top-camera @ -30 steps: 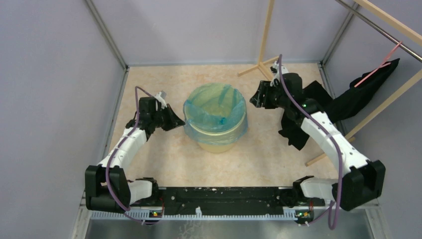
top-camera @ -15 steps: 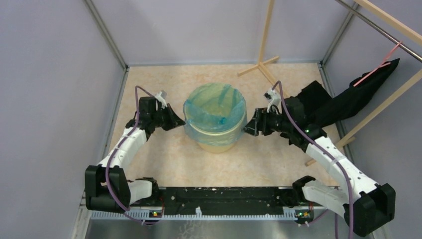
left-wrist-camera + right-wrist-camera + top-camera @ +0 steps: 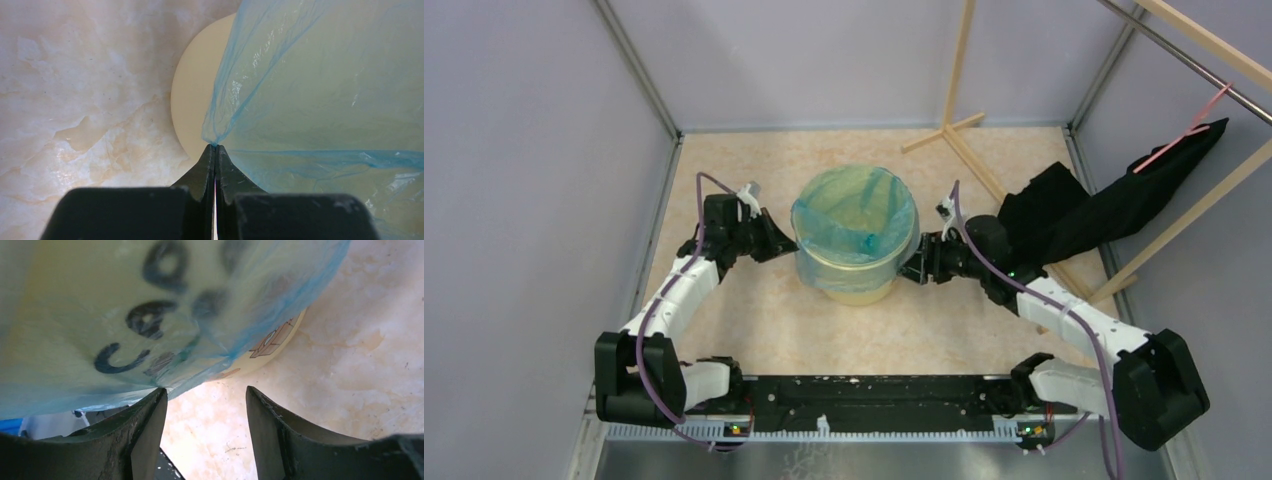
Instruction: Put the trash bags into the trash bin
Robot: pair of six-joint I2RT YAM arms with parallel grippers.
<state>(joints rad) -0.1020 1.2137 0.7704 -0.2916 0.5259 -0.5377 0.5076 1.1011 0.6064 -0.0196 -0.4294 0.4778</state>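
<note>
The pale-yellow trash bin (image 3: 856,285) stands mid-table. The light-blue trash bag (image 3: 854,215) lines it, its film folded out over the rim and hanging down the sides. My left gripper (image 3: 786,243) is at the bin's left side, shut on a pinch of the bag's edge (image 3: 216,142); the bin wall (image 3: 192,105) shows behind it. My right gripper (image 3: 914,266) is open at the bin's right side, with the bag's hanging hem (image 3: 220,362) just above its left finger (image 3: 150,415). The bin's printed wall (image 3: 150,300) takes up the upper left of the right wrist view.
A black cloth (image 3: 1104,210) hangs from a wooden rack (image 3: 1184,225) at the right, draping onto the table behind my right arm. A wooden stand's foot (image 3: 949,135) lies at the back. Cage walls close the left, back and right sides.
My right arm has swung from the back right down and left to the bin's right side, low by the bag's hem. The left gripper has held its pinch in place.
</note>
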